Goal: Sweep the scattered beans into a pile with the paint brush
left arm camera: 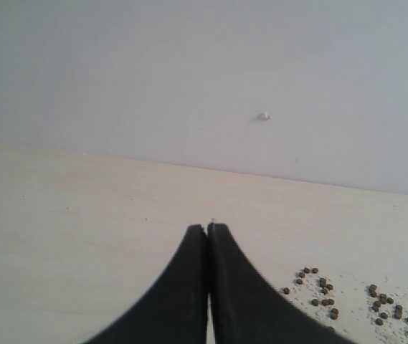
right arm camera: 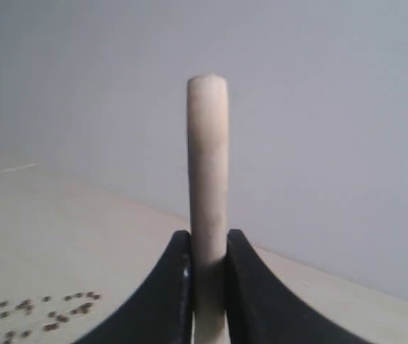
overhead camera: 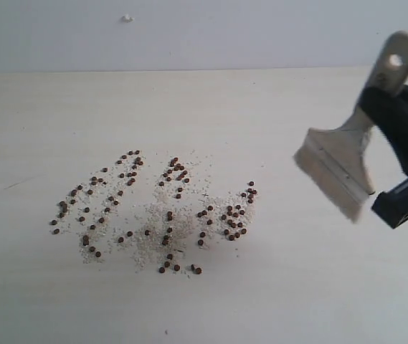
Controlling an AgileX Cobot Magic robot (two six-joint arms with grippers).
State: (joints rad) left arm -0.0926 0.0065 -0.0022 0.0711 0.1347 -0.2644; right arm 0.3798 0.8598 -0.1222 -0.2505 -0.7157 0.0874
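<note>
The beans (overhead camera: 157,211) lie scattered across the pale table in loose clusters, small reddish-brown pellets mixed with fine white grains; no gathered pile shows. The paint brush (overhead camera: 341,163) hangs in the air to their right, whitish bristles pointing down-left, silver ferrule above them, wooden handle with its hole up top. My right gripper (overhead camera: 386,100) is shut on the handle (right arm camera: 208,179), which stands between the black fingers (right arm camera: 168,287). My left gripper (left arm camera: 208,229) is shut with nothing in it, and some beans (left arm camera: 318,287) lie off to its side. It does not show in the exterior view.
The pale wooden table (overhead camera: 275,287) runs back to a light grey wall (overhead camera: 204,32). A small white mark (overhead camera: 127,18) sits on that wall.
</note>
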